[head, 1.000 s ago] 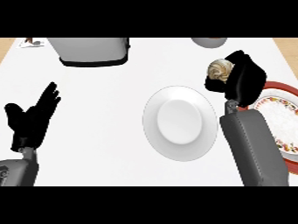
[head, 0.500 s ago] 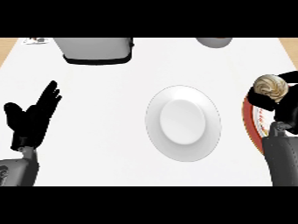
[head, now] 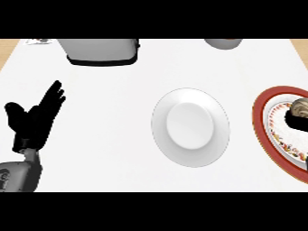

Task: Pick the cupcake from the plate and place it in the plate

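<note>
- Resting at the view's left, the left hand (head: 33, 122) is open, its fingers straight and pointing up and a little to the right, thumb spread out to the left; it holds nothing and touches no object.
- Below it, the grey left forearm (head: 13, 177) comes in from the lower left corner.
- Along the far edge of the white counter (head: 116, 99), left of centre, sits a grey appliance with a dark base (head: 101, 51), cut off by the top of the view; a small dark item (head: 39, 41) lies at the far left corner, too small to tell what it is.
- Near the middle of the counter lies a plain white plate (head: 191, 127), with nothing on it, well apart from the left hand.
- At the far edge, right of centre, the lower part of a grey rounded object (head: 223, 43) shows.
- At the right edge lies a red-rimmed plate with a patterned inner band (head: 276, 135), partly cut off by the frame and just beside the white plate without touching it.
- Over that red-rimmed plate is the cupcake (head: 307, 108), with pale swirled frosting.
- The right hand (head: 303, 122) is curled round the cupcake from below and the side, only partly in view at the right edge; whether the cupcake touches the plate cannot be told.
</note>
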